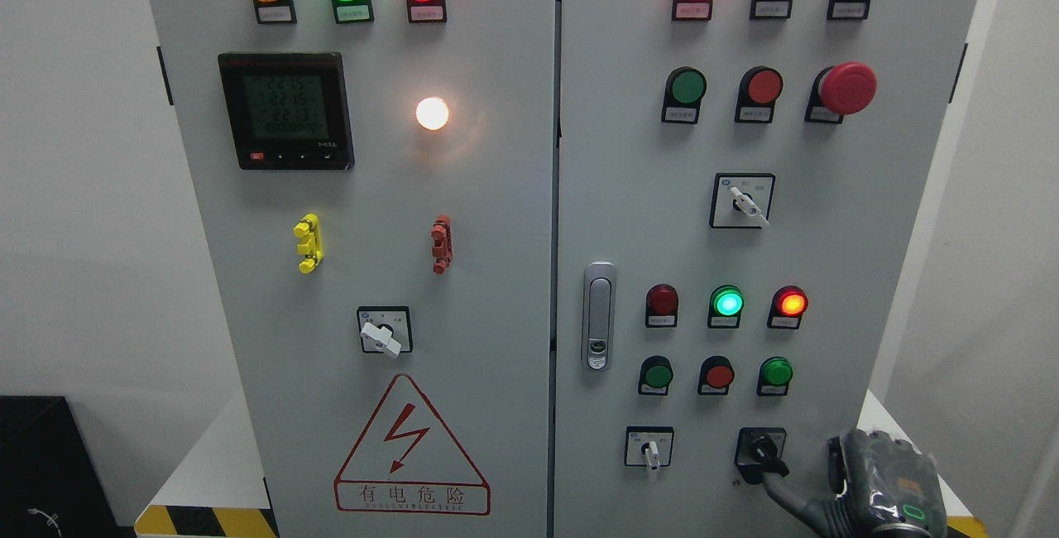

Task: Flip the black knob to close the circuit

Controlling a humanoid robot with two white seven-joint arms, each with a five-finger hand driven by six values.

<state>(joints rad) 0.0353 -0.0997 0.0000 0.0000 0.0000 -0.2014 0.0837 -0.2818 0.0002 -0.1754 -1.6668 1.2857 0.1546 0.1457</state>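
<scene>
The black knob (760, 454) sits at the bottom right of the grey cabinet's right door (893, 273), with its lever pointing down and to the right. My right hand (796, 497) comes in from the lower right corner, and its dark tip reaches the knob's lever from below right. How the hand closes around the lever is hidden. The left arm does not show.
A white selector switch (651, 449) sits left of the black knob, with rows of lit and unlit lamps above. Higher up are another white switch (745, 203) and a red mushroom button (847, 88). The door handle (599, 314) is at the seam. The left door carries a meter (285, 111).
</scene>
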